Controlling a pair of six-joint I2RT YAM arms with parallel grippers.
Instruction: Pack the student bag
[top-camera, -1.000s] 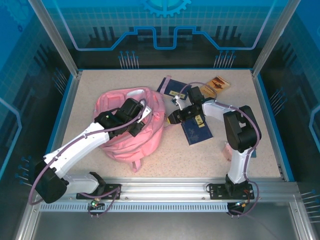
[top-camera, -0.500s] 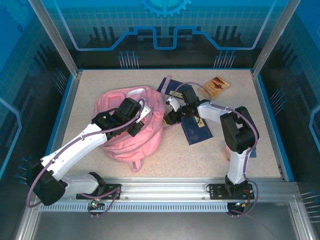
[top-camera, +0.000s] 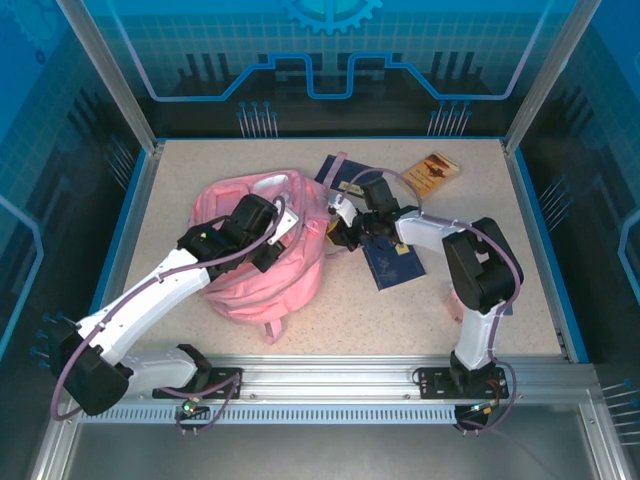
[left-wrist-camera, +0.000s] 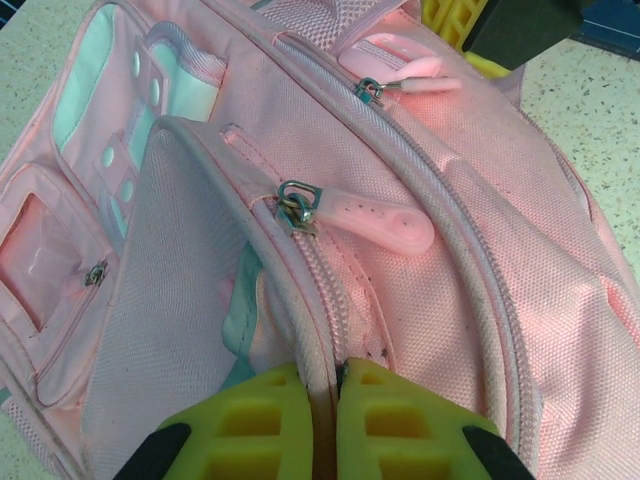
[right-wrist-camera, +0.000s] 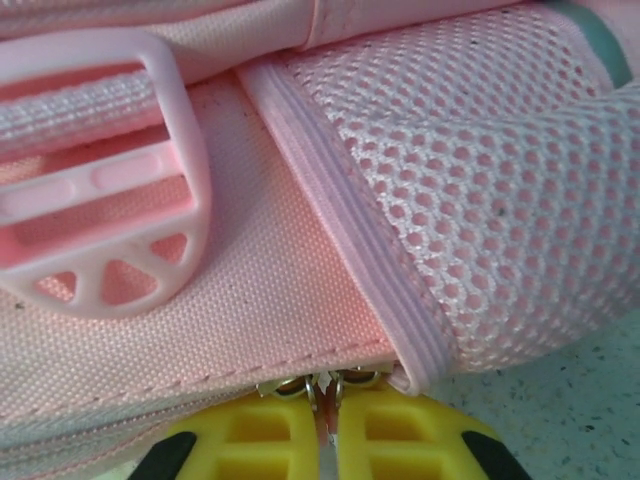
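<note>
Bag (top-camera: 290, 285) lies slumped on the speckled table (top-camera: 180, 180), left of centre, a soft pink heap of coarse woven cloth with rounded corners and piped seams. The left arm crosses over its middle and hides much of the top in the overhead view. The left gripper (left-wrist-camera: 335, 385) has its yellow, grid-moulded fingers (left-wrist-camera: 250, 420) clenched on the bag's zip edge, a ridge of pink tape and fine teeth squeezed between them. Beyond that lies a smooth rubbery pink zip pull (left-wrist-camera: 380, 220) on a small metal slider. A curved flap opens to the left of it. Pale mint panels (left-wrist-camera: 80, 100) with oval cut-outs sit on the far left. The right gripper (right-wrist-camera: 325, 410) is at the bag's right side, its fingers pressed together on a seam. Bits of bright metal show at the pinch, but what exactly is caught there is hard to make out. Close above it are a honeycomb mesh (right-wrist-camera: 490, 190) and a glossy pink plastic buckle (right-wrist-camera: 100, 240), cut off at the frame's left edge. A dark blue booklet (top-camera: 397, 263) lies flat just right of the bag, partly under the right arm.
</note>
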